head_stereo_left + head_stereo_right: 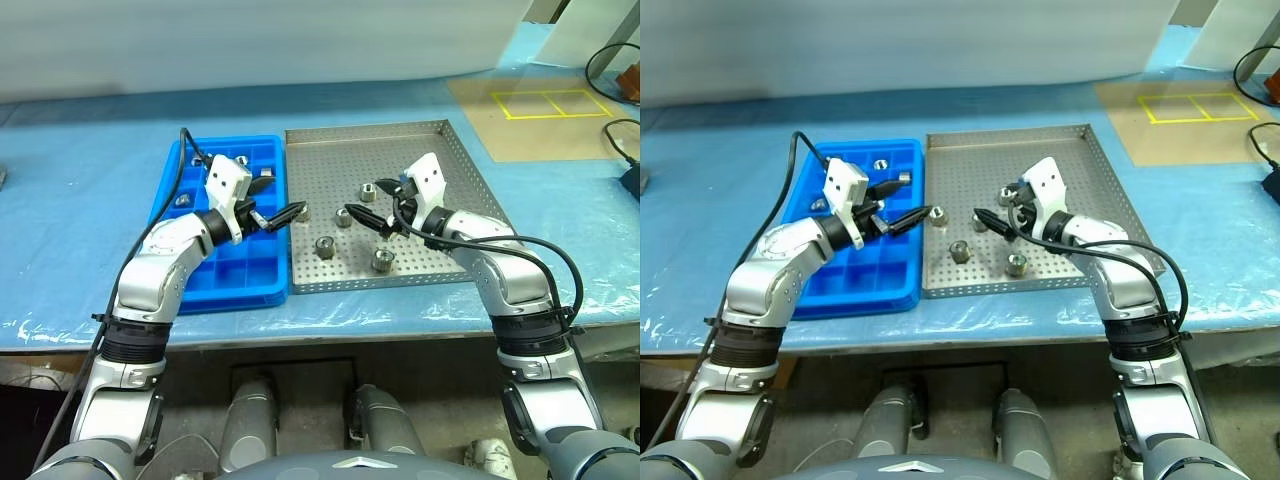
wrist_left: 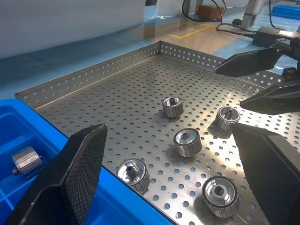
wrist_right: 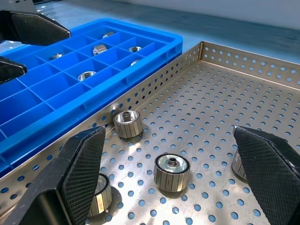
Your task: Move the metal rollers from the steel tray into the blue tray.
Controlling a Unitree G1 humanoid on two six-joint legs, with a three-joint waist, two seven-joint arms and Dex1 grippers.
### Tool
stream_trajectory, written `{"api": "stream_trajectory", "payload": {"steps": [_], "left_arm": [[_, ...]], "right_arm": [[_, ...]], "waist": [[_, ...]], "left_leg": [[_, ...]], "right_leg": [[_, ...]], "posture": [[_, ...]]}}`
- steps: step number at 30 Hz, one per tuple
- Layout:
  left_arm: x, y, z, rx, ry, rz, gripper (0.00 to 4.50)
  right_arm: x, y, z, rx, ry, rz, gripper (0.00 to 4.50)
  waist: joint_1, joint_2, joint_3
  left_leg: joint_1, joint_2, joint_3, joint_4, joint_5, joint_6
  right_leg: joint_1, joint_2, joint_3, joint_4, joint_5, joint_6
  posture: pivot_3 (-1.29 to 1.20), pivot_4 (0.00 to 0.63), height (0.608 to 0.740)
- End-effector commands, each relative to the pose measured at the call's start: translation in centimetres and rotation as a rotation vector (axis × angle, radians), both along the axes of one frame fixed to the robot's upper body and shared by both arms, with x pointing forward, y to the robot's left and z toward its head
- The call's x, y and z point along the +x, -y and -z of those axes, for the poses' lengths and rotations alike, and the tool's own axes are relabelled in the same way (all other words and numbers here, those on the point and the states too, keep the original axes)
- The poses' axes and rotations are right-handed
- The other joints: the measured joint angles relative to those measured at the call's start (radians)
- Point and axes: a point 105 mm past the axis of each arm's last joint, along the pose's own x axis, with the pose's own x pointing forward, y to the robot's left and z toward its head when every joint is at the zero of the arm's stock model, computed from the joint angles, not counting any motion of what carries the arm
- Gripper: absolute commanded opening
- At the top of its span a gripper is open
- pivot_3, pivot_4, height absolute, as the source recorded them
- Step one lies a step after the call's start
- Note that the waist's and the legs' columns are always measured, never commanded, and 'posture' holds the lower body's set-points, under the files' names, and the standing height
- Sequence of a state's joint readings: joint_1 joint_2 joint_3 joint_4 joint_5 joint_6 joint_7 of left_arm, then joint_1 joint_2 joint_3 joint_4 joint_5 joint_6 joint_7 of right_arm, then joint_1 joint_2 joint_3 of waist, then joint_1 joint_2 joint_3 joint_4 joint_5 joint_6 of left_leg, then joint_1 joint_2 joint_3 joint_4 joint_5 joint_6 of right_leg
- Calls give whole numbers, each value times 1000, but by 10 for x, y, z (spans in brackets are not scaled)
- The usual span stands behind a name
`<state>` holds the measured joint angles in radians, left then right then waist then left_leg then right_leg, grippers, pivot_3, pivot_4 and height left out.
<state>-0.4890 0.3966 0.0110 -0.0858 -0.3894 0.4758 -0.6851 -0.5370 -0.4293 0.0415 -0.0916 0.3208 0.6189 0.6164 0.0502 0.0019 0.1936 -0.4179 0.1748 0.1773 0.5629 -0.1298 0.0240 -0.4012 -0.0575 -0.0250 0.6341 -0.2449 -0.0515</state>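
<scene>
Blue tray (image 1: 222, 285) lay left of, touching, the steel tray (image 1: 440, 150). Left gripper (image 1: 283, 216) and right gripper (image 1: 368, 222) hovered wide open, empty. Five rollers (image 1: 324, 245) remained inside it; descend squarely, straddling one.

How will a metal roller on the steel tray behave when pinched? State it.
The metal roller looks solid, so probably heavy for its size and rigid. Standing on its flat end on the steel tray, it should stay put; tipped over, it would likely roll.

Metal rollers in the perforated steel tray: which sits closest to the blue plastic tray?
The metal roller hard against the steel tray's left rim, beside the blue tray; the others sit further in.
</scene>
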Motion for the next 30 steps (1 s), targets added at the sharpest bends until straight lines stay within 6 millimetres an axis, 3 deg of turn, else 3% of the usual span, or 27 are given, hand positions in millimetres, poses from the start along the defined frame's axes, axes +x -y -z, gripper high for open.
{"api": "stream_trajectory", "payload": {"steps": [1,21,26,30], "left_arm": [[-1,0,-12,-3,51,6,4457],[-1,3,-17,-3,66,30,4457],[-1,24,-20,73,88,168,4457],[-5,53,-24,191,121,359,4457]], "right_arm": [[-3,0,-16,15,61,-11,4500],[-2,-1,-19,10,65,-15,4500],[-2,-1,-13,5,44,-19,4500],[2,3,-18,4,58,-4,4500]], "waist": [[0,0,0],[0,0,0],[3,0,0],[10,0,0]], "left_leg": [[0,0,0,0,0,0],[0,0,0,0,0,0],[0,0,0,0,0,0],[0,-1,0,0,0,0]], "right_leg": [[0,0,0,0,0,0],[0,0,0,0,0,0],[0,0,0,0,0,0],[0,-1,0,0,0,0]], "posture": [[-108,150,740],[-98,150,740],[-90,150,740],[-104,150,740]]}}
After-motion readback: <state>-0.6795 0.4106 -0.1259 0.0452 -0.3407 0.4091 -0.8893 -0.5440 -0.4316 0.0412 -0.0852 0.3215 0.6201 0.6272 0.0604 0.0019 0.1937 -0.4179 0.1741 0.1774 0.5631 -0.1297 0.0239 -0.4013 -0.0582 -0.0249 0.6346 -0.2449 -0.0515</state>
